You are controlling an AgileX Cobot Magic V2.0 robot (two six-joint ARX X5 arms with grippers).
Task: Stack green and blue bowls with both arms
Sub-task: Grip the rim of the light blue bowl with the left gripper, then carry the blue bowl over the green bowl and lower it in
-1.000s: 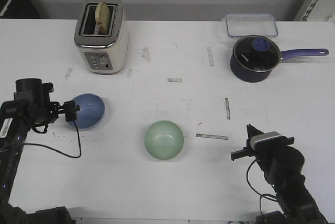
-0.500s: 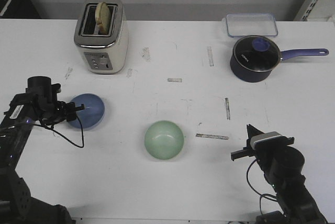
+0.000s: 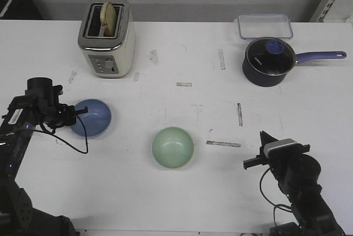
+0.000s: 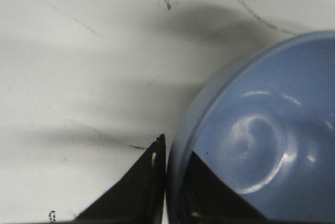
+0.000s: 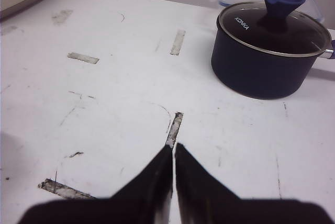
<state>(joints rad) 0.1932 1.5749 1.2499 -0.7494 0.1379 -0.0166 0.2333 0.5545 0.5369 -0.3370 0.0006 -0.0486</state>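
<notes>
The light blue bowl sits at the left of the table. My left gripper is shut on its left rim. In the left wrist view one finger lies outside the rim and the other inside the blue bowl. The pale green bowl sits upright and empty at the table's middle front, apart from both grippers. My right gripper is shut and empty at the front right, well right of the green bowl. It also shows in the right wrist view, held over bare table.
A cream toaster holding bread stands at the back left. A dark blue lidded saucepan stands at the back right, with a clear plastic container behind it. Worn tape marks dot the white table.
The blue bowl was under my open left gripper; now the gripper is shut on its rim. My left arm shifted a little. The right arm and green bowl have not moved.
</notes>
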